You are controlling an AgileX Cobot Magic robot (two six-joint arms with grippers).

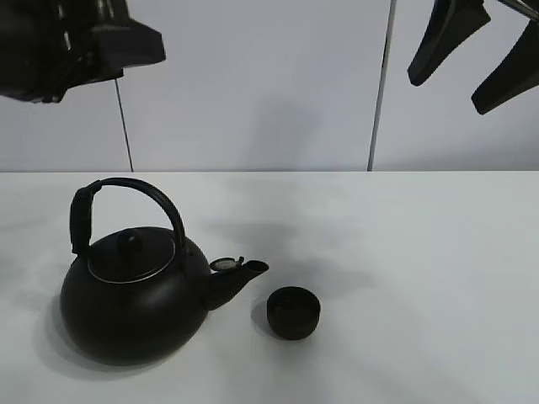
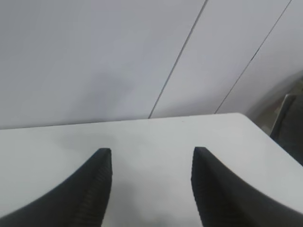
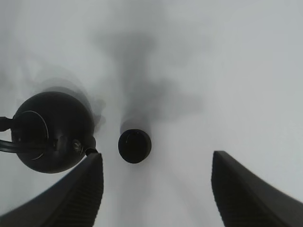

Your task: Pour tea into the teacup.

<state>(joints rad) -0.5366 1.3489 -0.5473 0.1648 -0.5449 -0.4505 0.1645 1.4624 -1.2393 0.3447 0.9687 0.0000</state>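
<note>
A large black round kettle [image 1: 135, 307] with an arched handle stands upright on the white table at the front left, its spout [image 1: 244, 273] pointing right. The small matte-black teacup [image 1: 293, 312] stands just right of the spout, apart from it. Both also show in the right wrist view: kettle [image 3: 52, 132], teacup [image 3: 135, 146]. My right gripper [image 1: 476, 59] hangs open and empty high at the top right; it shows open in its wrist view [image 3: 156, 189]. My left gripper [image 2: 151, 182] is open and empty, high at the top left. No tea is visible.
The white table [image 1: 404, 252] runs back to a white panelled wall [image 1: 253, 84] with dark vertical seams. A dark object [image 2: 291, 125] shows past the table's edge in the left wrist view.
</note>
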